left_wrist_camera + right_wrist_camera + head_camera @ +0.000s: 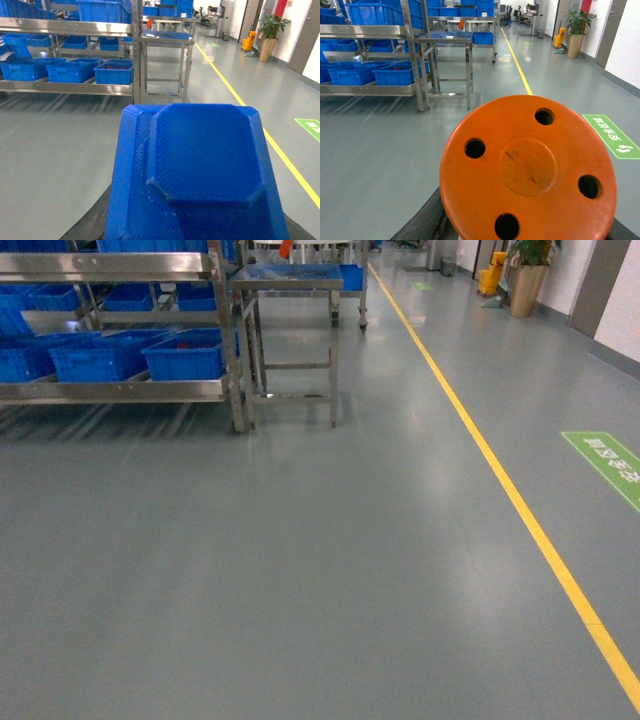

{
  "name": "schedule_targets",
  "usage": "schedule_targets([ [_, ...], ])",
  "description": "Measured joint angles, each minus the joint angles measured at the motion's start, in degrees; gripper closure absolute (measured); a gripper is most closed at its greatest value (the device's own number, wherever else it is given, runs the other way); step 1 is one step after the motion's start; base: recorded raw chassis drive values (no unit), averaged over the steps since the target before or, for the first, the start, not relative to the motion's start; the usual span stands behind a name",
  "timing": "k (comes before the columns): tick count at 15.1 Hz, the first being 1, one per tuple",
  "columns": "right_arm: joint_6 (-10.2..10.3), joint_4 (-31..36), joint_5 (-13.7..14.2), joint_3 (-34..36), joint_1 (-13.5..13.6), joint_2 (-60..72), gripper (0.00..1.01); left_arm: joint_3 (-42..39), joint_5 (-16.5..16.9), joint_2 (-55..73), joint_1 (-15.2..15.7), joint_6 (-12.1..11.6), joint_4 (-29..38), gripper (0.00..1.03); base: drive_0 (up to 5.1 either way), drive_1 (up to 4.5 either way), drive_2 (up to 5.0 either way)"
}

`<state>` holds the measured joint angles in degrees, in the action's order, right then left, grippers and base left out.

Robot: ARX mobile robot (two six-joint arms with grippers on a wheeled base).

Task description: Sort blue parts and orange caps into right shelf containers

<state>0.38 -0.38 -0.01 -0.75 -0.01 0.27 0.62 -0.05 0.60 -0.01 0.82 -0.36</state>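
Observation:
A large blue part with a raised octagonal face fills the left wrist view. My left gripper is shut on it, and only dark fingers show at its lower edge. In the right wrist view my right gripper is shut on an orange cap, a round disc with several holes. The metal shelf holds blue crates at the far left of the head view. A reddish grainy heap shows in its rightmost lower crate. Neither gripper appears in the head view.
A steel table stands right of the shelf. A yellow floor line runs along the right, with a green floor sign beyond it. A potted plant stands far back. Grey floor lies between me and the shelf.

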Motion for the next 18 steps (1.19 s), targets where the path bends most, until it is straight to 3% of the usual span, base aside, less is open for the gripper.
schedule_targets([
  [18,0.0,-0.1,0.0,0.0,0.0,0.0,0.57,0.0,0.1,0.0,0.0,0.0,0.1,0.61,0.1,4.39,-4.3],
])
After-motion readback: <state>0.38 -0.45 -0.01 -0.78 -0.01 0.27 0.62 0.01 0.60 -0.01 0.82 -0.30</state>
